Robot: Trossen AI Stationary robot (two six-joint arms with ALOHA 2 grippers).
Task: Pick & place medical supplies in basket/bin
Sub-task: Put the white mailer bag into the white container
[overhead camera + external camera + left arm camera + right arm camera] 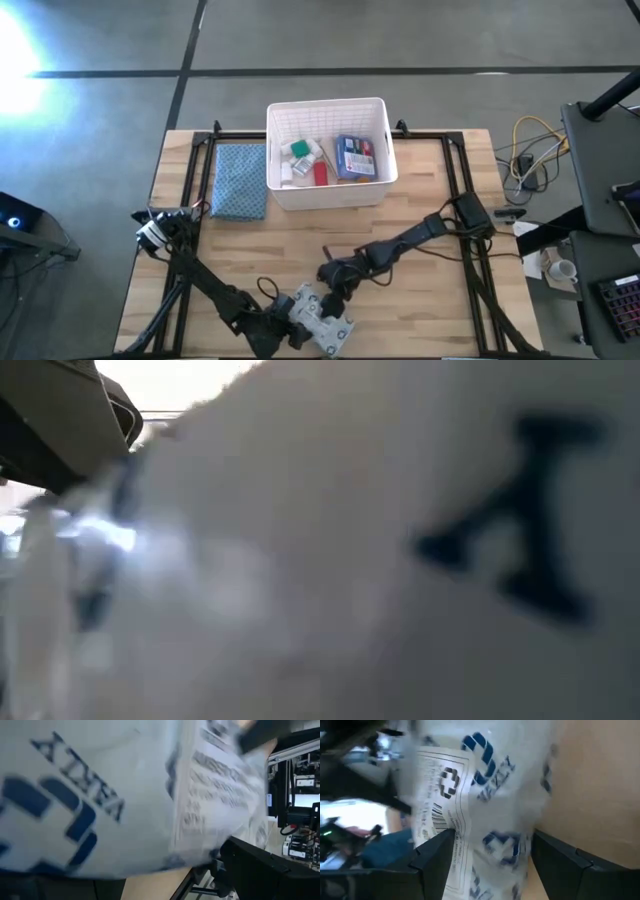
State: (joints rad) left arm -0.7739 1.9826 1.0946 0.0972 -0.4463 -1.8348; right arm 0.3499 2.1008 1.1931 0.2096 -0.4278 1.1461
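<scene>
Wooden counter (420,300) carries a white bin (385,165) at its far middle, already holding several supplies. At the near edge, the grey-white packet (325,320) remains outside: the right claw (492,865) straddles it, the left claw (290,325) apparently grips it.

Both arms reach low toward the table's near edge and meet there. The left gripper (292,318) sits just left of the right gripper (335,285), nearly touching. The right one's fingers (435,855) are partly open; can't make out the left's.
</scene>
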